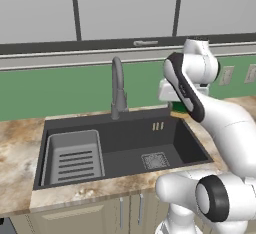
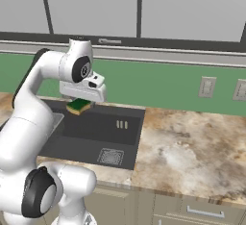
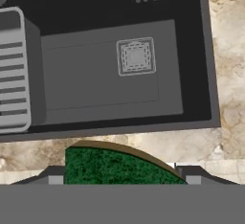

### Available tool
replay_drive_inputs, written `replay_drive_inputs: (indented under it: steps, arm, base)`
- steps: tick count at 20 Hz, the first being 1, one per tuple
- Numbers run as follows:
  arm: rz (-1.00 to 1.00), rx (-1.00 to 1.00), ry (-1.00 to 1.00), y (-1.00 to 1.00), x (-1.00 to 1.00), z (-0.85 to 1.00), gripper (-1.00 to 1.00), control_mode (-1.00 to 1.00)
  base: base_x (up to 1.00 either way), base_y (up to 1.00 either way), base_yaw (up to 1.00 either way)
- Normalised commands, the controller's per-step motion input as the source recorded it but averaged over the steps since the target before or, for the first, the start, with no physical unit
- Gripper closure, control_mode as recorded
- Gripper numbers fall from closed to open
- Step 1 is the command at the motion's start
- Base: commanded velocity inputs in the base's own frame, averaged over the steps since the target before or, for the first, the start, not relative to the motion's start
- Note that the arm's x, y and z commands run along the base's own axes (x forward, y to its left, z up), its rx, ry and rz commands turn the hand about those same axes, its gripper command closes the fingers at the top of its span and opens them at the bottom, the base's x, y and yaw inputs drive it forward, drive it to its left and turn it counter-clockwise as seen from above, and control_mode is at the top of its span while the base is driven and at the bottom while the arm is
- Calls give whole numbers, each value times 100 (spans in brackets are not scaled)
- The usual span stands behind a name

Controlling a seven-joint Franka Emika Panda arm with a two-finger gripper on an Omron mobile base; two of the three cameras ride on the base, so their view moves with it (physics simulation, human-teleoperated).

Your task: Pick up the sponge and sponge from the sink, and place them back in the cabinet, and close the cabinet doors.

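Gripper: our two-finger gripper [image 2: 79, 105] hangs raised above the basin, its dark finger tips [image 3: 55, 174] partway apart and closed on either side of one sponge.
Held item: we grip a small rectangular sponge with a dark green scrub layer over a yellow base [image 2: 78, 106]; in the hand view its green face [image 3: 117, 167] sits between the tips, right against the camera.
Sink: the wide dark grey rectangular basin [image 3: 103, 77] lies well below the gripper, its square drain grate [image 3: 136, 56] almost straight under us.
Rack: a light grey ribbed rack insert [image 1: 73, 157] sits in the basin's far side from the gripper.
Faucet: the tall grey gooseneck faucet [image 1: 118, 89] stands behind the basin, beside our hand.
Counter: we see mottled beige stone counter [image 2: 192, 147] around the basin.
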Motion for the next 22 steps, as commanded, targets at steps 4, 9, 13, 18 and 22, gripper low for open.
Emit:
replay_drive_inputs:
  steps: [4, 9, 13, 18, 22]
  arm:
    - [0, 0, 5, 0, -32, 34, 100, -100]
    - [0, 0, 4, 0, -34, 29, 100, -100]
    - [0, 0, 2, 0, -36, 21, 100, -100]
    - [0, 0, 0, 0, -41, 10, 100, -100]
    - [0, -1, 0, 0, -43, 3, 100, -100]
  base:
    - [0, 0, 0]
    - [0, 0, 0]
    - [0, 0, 0]
    - [0, 0, 0]
    - [0, 0, 0]
